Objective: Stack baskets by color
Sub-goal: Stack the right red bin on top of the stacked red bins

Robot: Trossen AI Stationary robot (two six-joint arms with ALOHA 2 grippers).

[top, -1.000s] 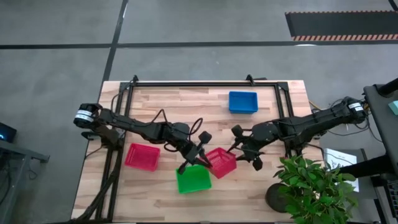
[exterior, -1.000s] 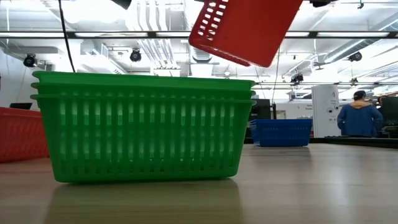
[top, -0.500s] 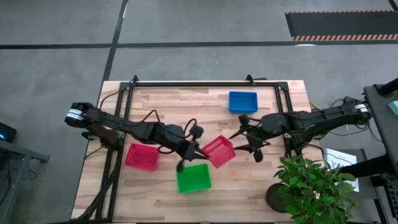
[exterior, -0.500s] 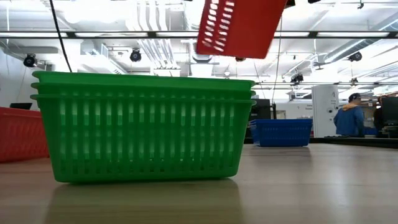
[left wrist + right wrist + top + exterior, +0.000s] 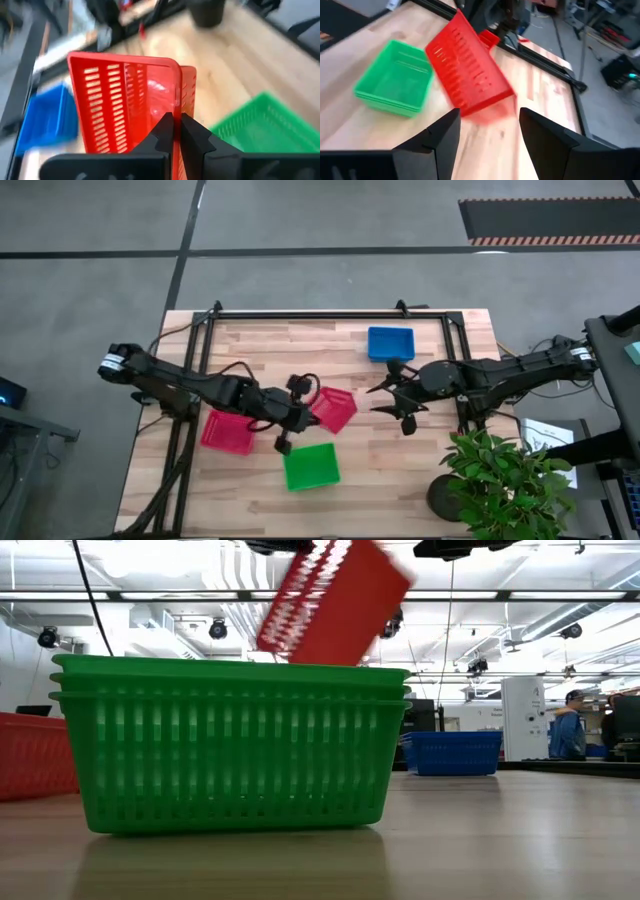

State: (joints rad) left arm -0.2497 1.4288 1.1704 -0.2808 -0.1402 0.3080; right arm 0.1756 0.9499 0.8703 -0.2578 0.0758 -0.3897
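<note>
Left end effector [image 5: 174, 131] pinches the wall of 1 red basket [image 5: 333, 408], tilted in the air above the counter [image 5: 260, 345], behind the green stack and right of the red stack [image 5: 228, 431]. Right end effector [image 5: 392, 393] spread, empty, just beside. Risk: thin wall grip slips; basket swings, drops onto green.

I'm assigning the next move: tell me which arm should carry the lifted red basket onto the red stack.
Left. The left gripper is shut on the lifted red basket, and the red stack lies on its side of the table. The right gripper is open, empty and farther away.
</note>
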